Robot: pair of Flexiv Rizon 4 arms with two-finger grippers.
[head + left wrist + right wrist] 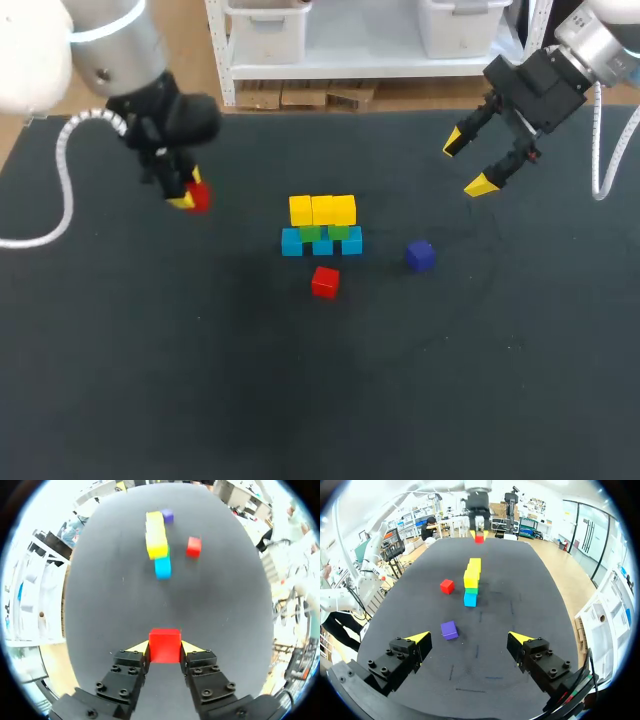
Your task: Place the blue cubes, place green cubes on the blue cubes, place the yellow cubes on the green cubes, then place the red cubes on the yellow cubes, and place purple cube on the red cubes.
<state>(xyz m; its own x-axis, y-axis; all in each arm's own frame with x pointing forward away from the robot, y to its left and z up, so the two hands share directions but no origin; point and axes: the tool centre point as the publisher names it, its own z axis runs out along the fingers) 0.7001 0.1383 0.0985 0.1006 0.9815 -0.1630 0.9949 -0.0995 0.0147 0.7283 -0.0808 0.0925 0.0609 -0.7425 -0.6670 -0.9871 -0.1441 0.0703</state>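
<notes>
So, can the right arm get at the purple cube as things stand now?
Probably yes: the right gripper is open and empty, and the purple cube lies alone ahead of it.

The table top [200, 380] is a matt black sheet, faintly scuffed with pale marks towards the right. The held red cube [164, 645] has flat, smooth faces with a dull sheen, plastic by the look; the purple cube [420, 256] and yellow cubes [322, 210] look alike. The left gripper [165, 647] has matt black fingers [125, 677] studded with dark screws, with smooth yellow tips. The left arm [115, 45] has a satin silver shell and a ribbed white hose [65, 170]
</notes>
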